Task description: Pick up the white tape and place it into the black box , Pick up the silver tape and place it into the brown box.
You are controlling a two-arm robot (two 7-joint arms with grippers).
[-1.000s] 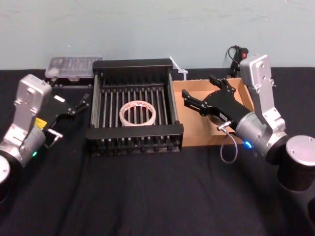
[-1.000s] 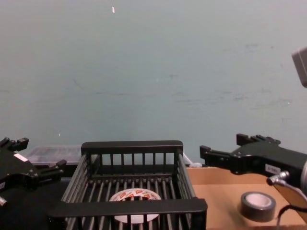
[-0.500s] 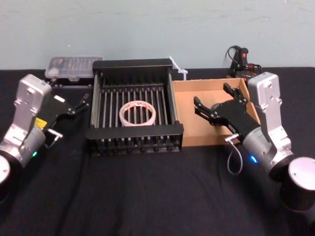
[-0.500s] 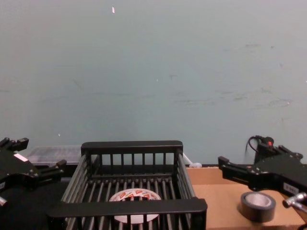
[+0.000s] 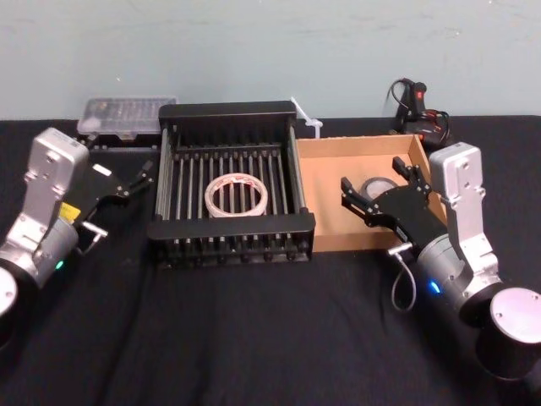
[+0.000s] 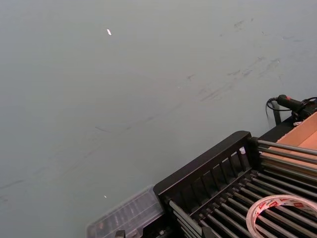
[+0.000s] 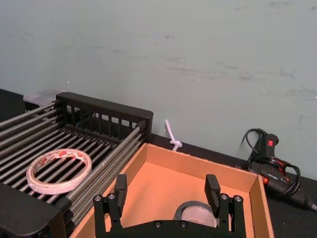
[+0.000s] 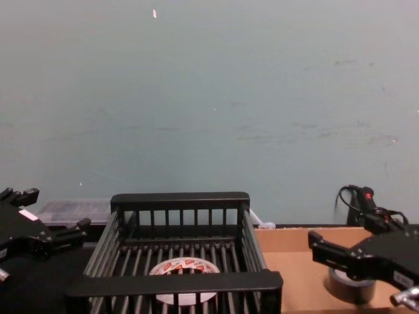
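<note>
— How do the jaws stand on the right gripper point(image 5: 378, 188)?
— Spread apart and holding nothing, over the brown box point(image 5: 330, 227). In the right wrist view the two fingers point(image 7: 212, 189) stand wide, with the silver tape point(image 7: 197, 212) lying on the cardboard floor just beyond them.
— And the left gripper point(image 5: 144, 172)?
— Its fingers are apart too, empty. It hangs over the black cloth just left of the black box point(image 5: 230, 230), in front of a clear plastic case point(image 5: 127, 114).
— Where is the white tape point(image 5: 237, 194)?
— Flat on the barred floor of the black box, about the middle.
— The two boxes?
— Side by side and touching, the black one on the left. Behind the brown box lie a white zip tie point(image 5: 306, 120) and a black glue gun point(image 5: 416, 103).
</note>
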